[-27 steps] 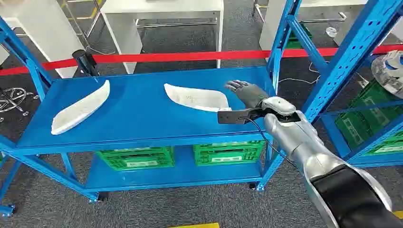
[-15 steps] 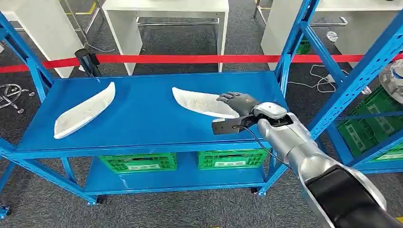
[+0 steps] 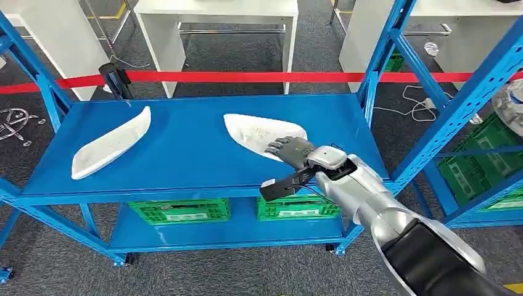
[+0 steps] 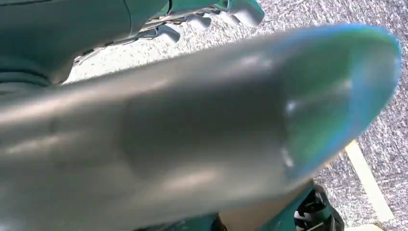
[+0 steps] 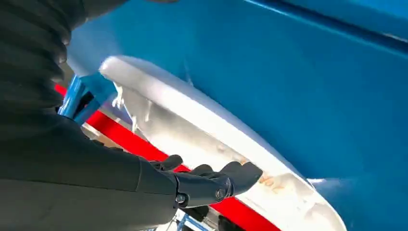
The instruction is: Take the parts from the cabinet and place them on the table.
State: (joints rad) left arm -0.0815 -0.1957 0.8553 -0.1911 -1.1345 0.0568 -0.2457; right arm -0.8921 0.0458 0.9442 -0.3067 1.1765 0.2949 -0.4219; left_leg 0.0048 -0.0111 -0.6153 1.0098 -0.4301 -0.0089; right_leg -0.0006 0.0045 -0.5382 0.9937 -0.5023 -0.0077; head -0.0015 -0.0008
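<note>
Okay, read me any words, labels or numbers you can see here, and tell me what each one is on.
Nothing here reads clearly.
Right white part: faint marks by the right hand, orange in the right wrist view, too blurred to read.
Green crates under the blue shelf: pale label strips, too small to read.
Left white part: no writing visible.

right arm [image 3: 370,203]: silver shell, black upper cover | fingers [image 3: 285,148]: dark grey (thin black cable at wrist)
</note>
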